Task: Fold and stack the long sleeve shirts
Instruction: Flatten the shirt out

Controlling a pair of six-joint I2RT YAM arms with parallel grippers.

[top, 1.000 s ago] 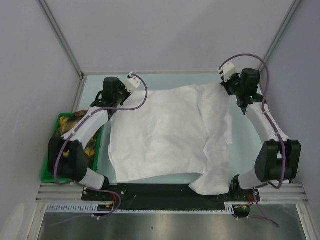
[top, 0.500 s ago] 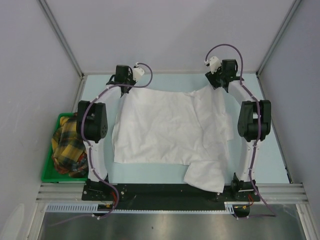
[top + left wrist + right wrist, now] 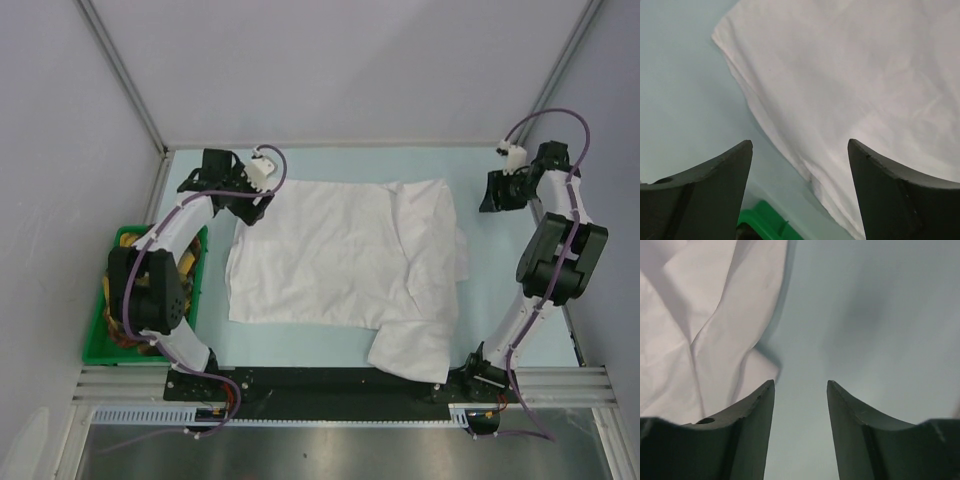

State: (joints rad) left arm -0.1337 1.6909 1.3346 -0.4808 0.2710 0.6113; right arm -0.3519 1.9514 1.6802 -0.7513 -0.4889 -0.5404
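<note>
Nearest the arm bases a folded sleeve juts out from the white shirt (image 3: pixel 330 255), which lies flat on the desk (image 3: pixel 500 290), wider than it is deep. Farther back, the left fingers (image 3: pixel 715 195) hang released, and its left edge lies between them. The right fingers (image 3: pixel 740 435) are also spread and empty over bare desk, with the cloth edge off to their left. The left pair looks nearer.
</note>
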